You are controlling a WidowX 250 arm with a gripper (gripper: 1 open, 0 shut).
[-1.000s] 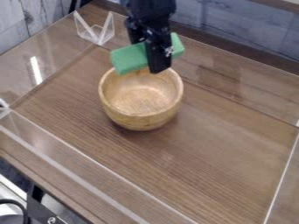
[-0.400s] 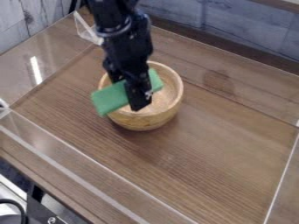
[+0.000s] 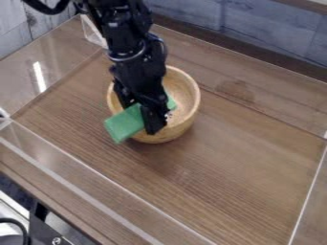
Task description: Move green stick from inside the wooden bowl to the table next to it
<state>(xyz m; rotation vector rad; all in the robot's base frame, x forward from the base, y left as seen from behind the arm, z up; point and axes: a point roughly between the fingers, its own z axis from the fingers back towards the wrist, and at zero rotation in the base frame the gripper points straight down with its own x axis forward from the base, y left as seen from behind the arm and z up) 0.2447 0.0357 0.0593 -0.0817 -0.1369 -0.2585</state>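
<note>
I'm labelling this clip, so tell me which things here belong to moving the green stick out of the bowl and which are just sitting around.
Part of the job:
- flat bright green stick, held in the shut gripper
- round tan wooden bowl
- dark brown wood-grain table

Just there:
- clear acrylic walls along the table's edges

End effector (image 3: 152,117) grips green stick (image 3: 125,124) over wooden bowl's rim

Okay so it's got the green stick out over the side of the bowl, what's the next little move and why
Probably ease it clear of the bowl, lower a touch more, then open. The gripper is shut on the green stick, which hangs tilted across the wooden bowl's near-left rim, one end still over the bowl, the other close over the table but seemingly not resting on it.
</note>
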